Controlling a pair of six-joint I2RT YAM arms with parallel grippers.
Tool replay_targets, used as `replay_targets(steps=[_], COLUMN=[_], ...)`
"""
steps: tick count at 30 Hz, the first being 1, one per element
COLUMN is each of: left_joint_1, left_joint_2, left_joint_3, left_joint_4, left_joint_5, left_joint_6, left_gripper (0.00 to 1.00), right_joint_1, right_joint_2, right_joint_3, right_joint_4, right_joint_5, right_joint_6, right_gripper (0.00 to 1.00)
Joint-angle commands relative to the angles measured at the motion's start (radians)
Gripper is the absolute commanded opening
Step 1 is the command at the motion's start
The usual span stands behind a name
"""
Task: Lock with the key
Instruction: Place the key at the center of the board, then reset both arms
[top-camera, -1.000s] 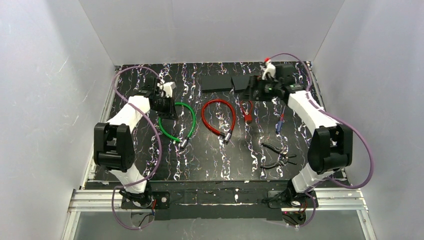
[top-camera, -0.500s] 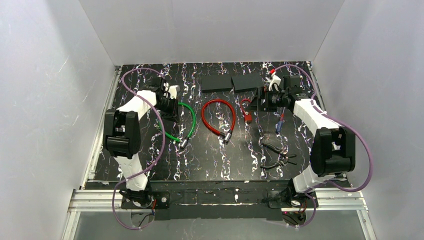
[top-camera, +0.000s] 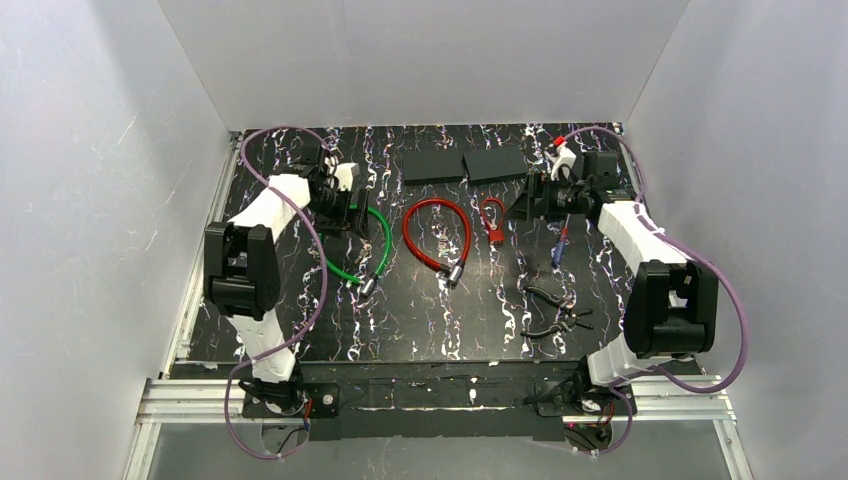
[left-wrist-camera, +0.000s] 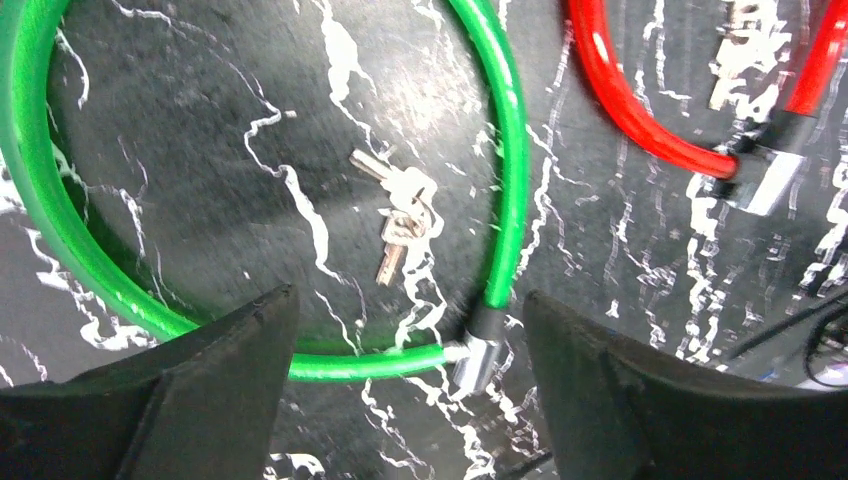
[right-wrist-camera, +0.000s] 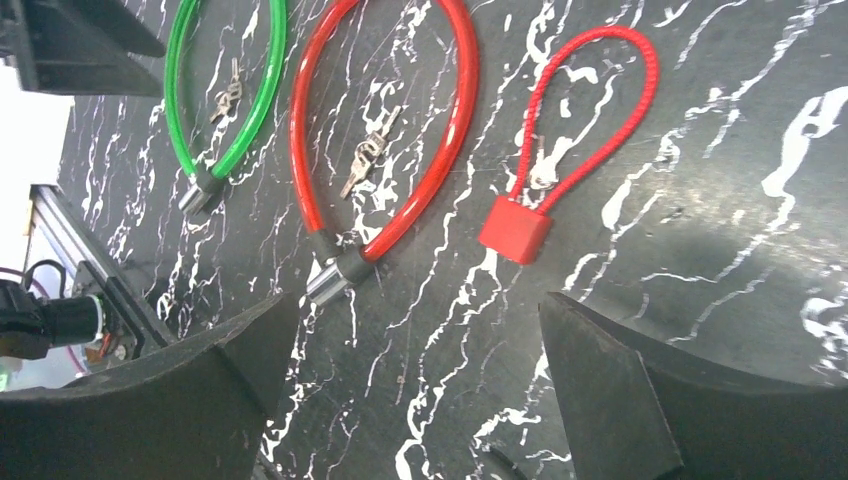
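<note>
A: Where is the key for the lock, please?

B: A small bunch of keys (left-wrist-camera: 400, 210) lies flat on the desk (top-camera: 420, 320), inside the loop of the green cable lock (left-wrist-camera: 505, 150). The left end effector (left-wrist-camera: 408, 300) hangs over it with the fingers wide apart, holding nothing.

A: And the right side?

B: The right end effector (right-wrist-camera: 418, 300) is also spread wide and empty. Under it I see the red cable lock (right-wrist-camera: 450, 130) with its own keys (right-wrist-camera: 365, 155) inside the loop, and just beside it a small red cable padlock (right-wrist-camera: 515, 228).

A: Is the green lock closed?

B: Its two ends meet, but I cannot tell if they are latched.
</note>
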Motion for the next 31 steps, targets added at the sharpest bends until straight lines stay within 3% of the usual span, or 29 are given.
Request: replay_targets(steps=[1, 2, 8, 12, 18, 23, 31], left_joint_1=[0.019, 0.029, 0.223, 0.319, 0.338, 0.338, 0.339], left_joint_2=[-0.130, -0.149, -0.325, -0.430, -0.567, -0.644, -0.687], left_joint_3=[0.083, 0.102, 0.031, -0.039, -0.196, -0.317, -0.378], left_joint_4=[-0.155, -0.206, -0.247, -0.241, -0.145, -0.085, -0.064], left_joint_5=[0.054, 0.061, 0.202, 0.121, -0.043, -0.001, 0.049], left_joint_6=[0.070, 0.082, 0.101, 0.144, 0.101, 0.079, 0.085], left_gripper=[0.92, 0.98, 0.98, 0.98, 0.98, 0.98, 0.98], right_joint_1=[-0.066, -0.089, -0.194, -0.238, -0.245, -0.254, -0.264], right_joint_2=[-0.065, -0.074, -0.149, -0.211, -0.247, -0.220, -0.221], right_joint_3=[-0.001, -0.002, -0.029, -0.072, -0.154, -0.159, -0.166], right_joint_4=[-0.025, -0.040, -0.127, -0.151, -0.106, -0.131, -0.120], right_joint_5=[-0.041, -0.033, -0.011, 0.067, 0.126, 0.167, 0.170], right_joint_6=[-0.086, -0.107, -0.213, -0.289, -0.314, -0.353, -0.355], right_gripper=[0.98, 0.98, 0.99, 0.98, 0.98, 0.98, 0.98])
